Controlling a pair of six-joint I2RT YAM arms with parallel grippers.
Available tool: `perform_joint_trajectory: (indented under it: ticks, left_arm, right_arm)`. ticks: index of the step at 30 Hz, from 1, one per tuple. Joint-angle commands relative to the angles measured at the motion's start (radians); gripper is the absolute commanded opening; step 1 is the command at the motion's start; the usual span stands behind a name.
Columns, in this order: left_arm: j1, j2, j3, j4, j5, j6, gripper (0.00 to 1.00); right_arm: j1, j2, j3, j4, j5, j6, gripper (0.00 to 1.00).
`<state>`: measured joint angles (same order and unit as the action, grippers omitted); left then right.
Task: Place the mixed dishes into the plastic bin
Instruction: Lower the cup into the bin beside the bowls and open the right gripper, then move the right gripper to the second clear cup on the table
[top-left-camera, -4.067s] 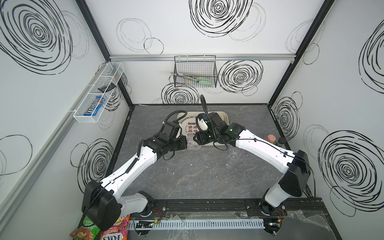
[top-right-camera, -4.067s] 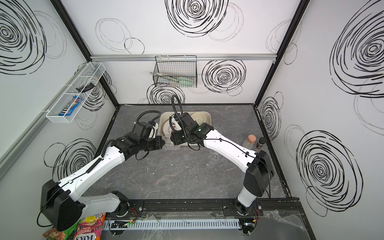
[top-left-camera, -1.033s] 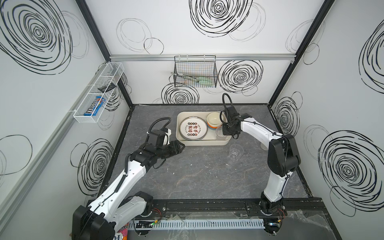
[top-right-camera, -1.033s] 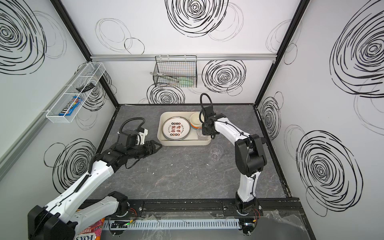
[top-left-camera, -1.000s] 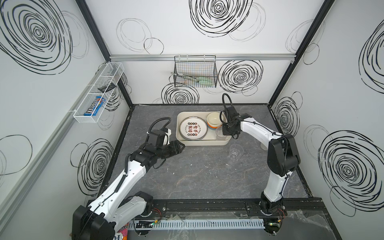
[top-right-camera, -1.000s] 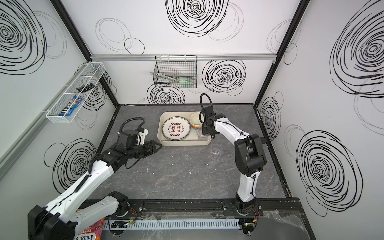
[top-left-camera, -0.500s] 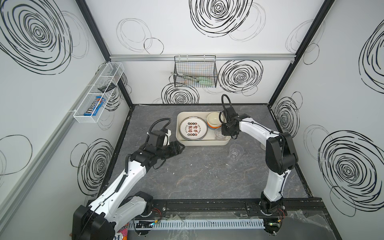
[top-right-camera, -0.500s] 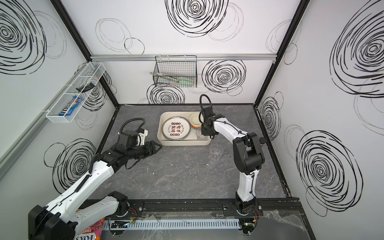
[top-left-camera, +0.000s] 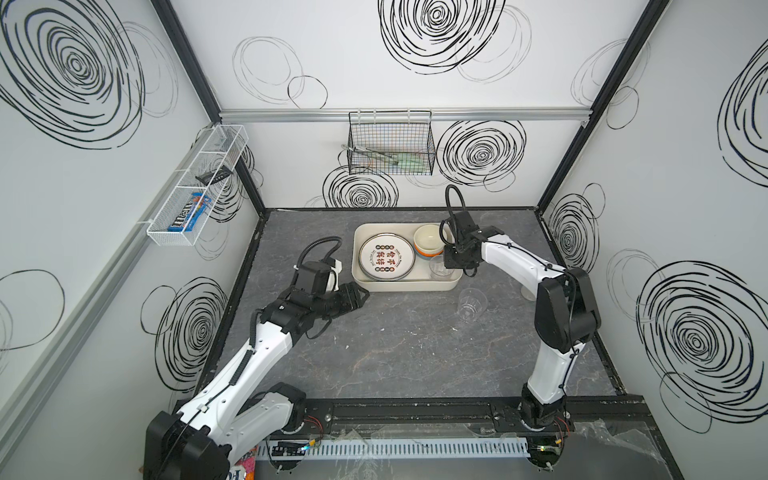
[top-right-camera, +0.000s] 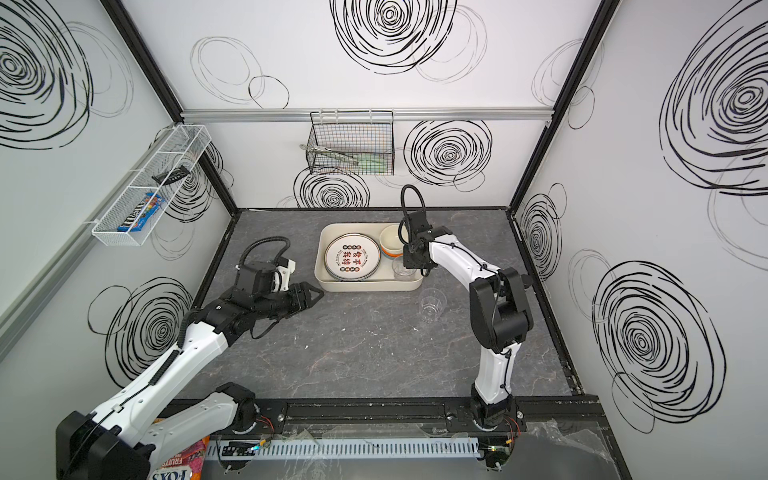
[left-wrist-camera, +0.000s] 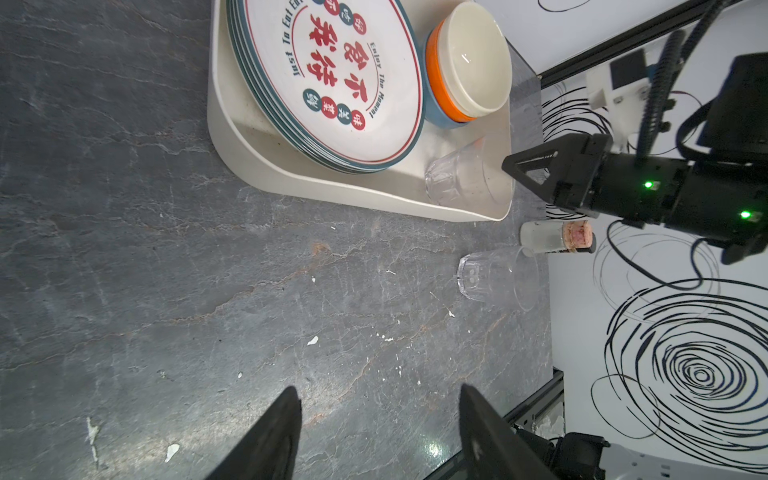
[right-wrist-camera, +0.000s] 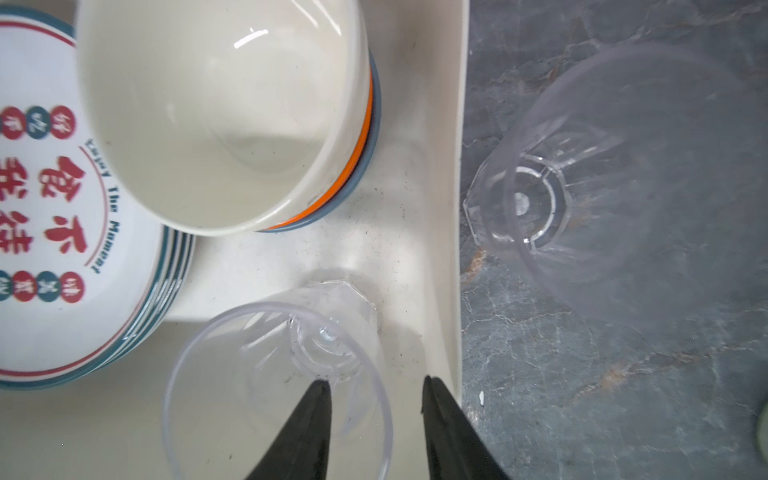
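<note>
Your right fingers (right-wrist-camera: 307, 424) have spread since a second ago and now straddle the wall of the clear cup (right-wrist-camera: 278, 374), one tip inside the mouth and one outside, with a gap on each side, so they are not pinching it. That cup stands upright in the near right corner of the plastic bin (top-left-camera: 407, 286), which sits toward the back of the table (top-left-camera: 395, 353). Beside it, the stack of plates (top-left-camera: 386, 257) with red characters fills the bin's left part. The nested bowls (top-left-camera: 430, 241), cream inside orange inside blue, take the far right corner. A second clear cup (top-left-camera: 469, 305) stands upright on the table just outside the bin's near right corner. Your left fingers (left-wrist-camera: 274, 436) are spread wide and hold nothing. They hover over bare table near the bin's near left corner.
</note>
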<state>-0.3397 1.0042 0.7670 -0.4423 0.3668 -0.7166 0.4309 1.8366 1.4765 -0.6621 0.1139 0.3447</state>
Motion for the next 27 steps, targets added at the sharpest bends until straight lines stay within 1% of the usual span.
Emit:
perform_joint_trajectory:
  ticks: [1, 6, 15, 21, 24, 27]
  left_arm:
    - [-0.010, -0.010, -0.014, 0.049, 0.006, -0.011, 0.64]
    - [-0.052, 0.003, -0.011, 0.077, 0.014, -0.014, 0.65]
    - [-0.157, 0.057, 0.027, 0.155, 0.062, 0.005, 0.68]
    - [-0.235, 0.091, 0.056, 0.208, 0.089, 0.027, 0.71]
    - [-0.281, 0.117, 0.080, 0.202, 0.077, 0.050, 0.71]
    - [-0.323, 0.140, 0.104, 0.194, 0.059, 0.073, 0.71]
  right_arm:
    - [0.003, -0.099, 0.008, -0.027, 0.011, 0.016, 0.44]
    - [0.006, -0.184, -0.033, -0.030, -0.010, 0.019, 0.49]
    - [-0.009, -0.381, -0.184, -0.003, -0.089, 0.042, 0.56]
    - [-0.082, -0.528, -0.336, 0.053, -0.191, 0.064, 0.54]
    - [-0.128, -0.573, -0.399, 0.049, -0.188, 0.099, 0.54]
    - [-0.171, -0.587, -0.438, 0.011, -0.166, 0.127, 0.54]
